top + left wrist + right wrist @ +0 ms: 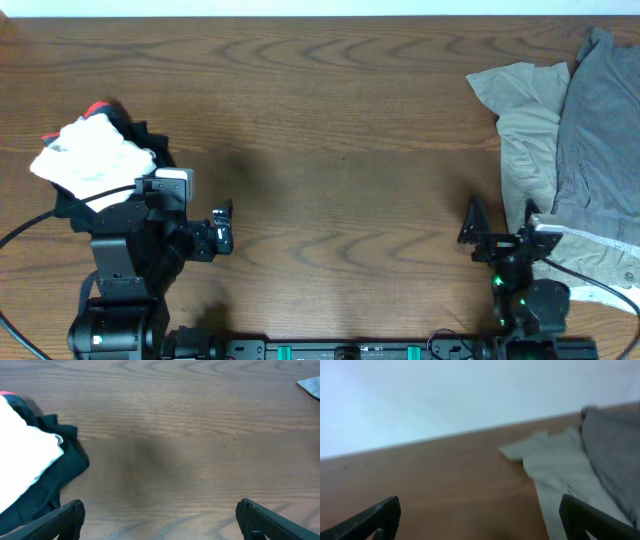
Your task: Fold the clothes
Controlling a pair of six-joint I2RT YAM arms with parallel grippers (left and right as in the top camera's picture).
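Nothing is in hand yet, I'd say: left claw and right claw both gape wide, empty. The crumpled clothes lie far right (grey over beige). Next, the right claw should reach there and pinch an edge.

Left arm black, silver wrist block; right arm black, green lights.

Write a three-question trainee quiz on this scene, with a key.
1. True or false: the left gripper and the right gripper both stand open and empty.
2. Which lies over the beige garment? A: grey garment; B: blue towel; C: red cap.
3. Fill in: the white garment rests on a ___ garment.
Key: 1 true; 2 A; 3 black garment.
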